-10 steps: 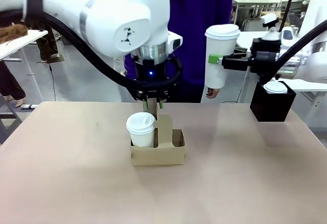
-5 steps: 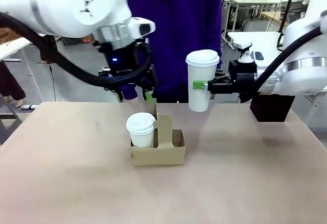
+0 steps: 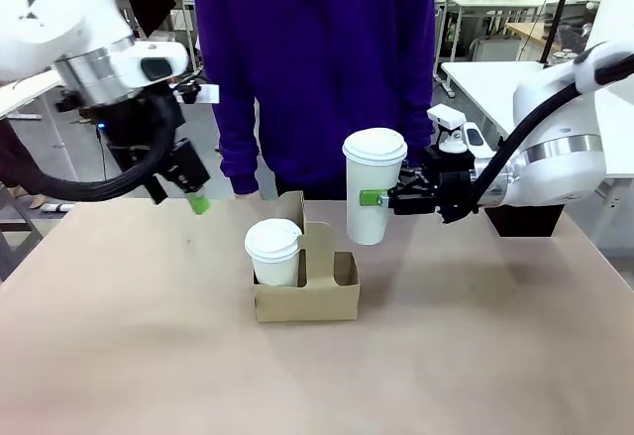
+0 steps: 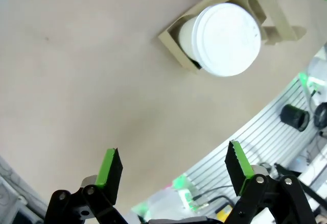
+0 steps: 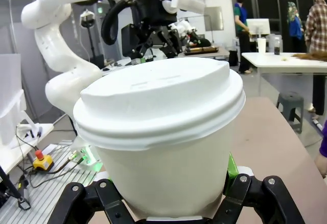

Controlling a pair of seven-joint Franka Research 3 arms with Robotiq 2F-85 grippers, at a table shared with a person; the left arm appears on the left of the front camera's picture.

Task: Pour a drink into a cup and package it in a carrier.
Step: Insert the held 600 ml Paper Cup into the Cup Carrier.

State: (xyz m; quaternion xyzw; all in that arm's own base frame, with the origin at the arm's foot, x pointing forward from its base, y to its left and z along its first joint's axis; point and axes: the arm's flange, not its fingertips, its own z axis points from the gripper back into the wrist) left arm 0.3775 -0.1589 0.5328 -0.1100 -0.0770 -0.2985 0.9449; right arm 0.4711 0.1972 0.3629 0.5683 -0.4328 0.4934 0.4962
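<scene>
My right gripper (image 3: 376, 197) is shut on the cup (image 3: 372, 197), a tall white paper cup with a domed lid, held upright in the air just right of and above the carrier (image 3: 332, 298). The brown cardboard carrier stands mid-table with a smaller white lidded cup (image 3: 274, 251) in its left hole. In the right wrist view the cup (image 5: 158, 132) sits between my fingers (image 5: 231, 167). My left gripper (image 3: 195, 197) hangs open at the left, above the table's far edge. From its wrist view, the left gripper (image 4: 173, 165) looks down on the carrier (image 4: 176, 36) and smaller cup (image 4: 227, 38). Any drink inside the cups is out of view.
A person in a purple top (image 3: 317, 68) stands at the table's far side, right behind the carrier. A black box (image 3: 525, 221) sits at the far right, partly behind my right arm. Bare tabletop (image 3: 149, 356) lies in front and to both sides.
My left gripper opened wide and swung left, away from the carrier's handle. My right gripper carried the cup left and lower, towards the carrier. The person came into fuller view behind it.
</scene>
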